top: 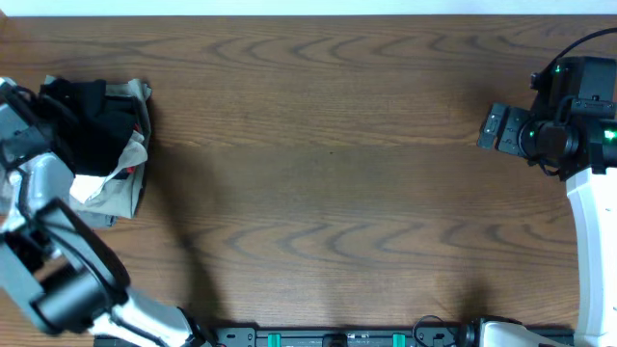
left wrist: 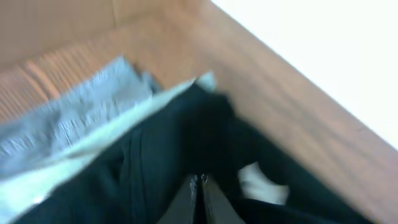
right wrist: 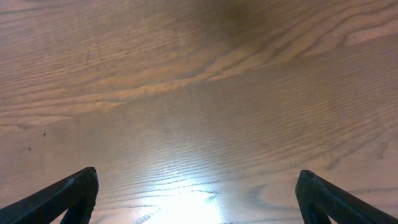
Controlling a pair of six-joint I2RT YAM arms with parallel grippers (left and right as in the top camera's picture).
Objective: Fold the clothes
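Left to right. The left gripper sits at the far left edge of the table, its two fingers pressed together with no gap between them. Their tips lie against the black T-shirt, which spreads directly beneath and ahead of them. The left wrist view is blurred, so it cannot be told whether a fold of cloth is caught between the fingers. A small pale label lies on the black cloth just to the right of the fingertips in that view. Ahead and to the left of the fingers, a white garment shows as a strip from under the T-shirt's edge. A grey garment lies just beyond that strip, so the three pieces form one heap with the T-shirt on top. The right gripper hangs at the far right of the table with its fingers spread wide apart and nothing between them. Only bare wood grain lies below and ahead of it. The T-shirt is well apart from this gripper, across the full width of the table.
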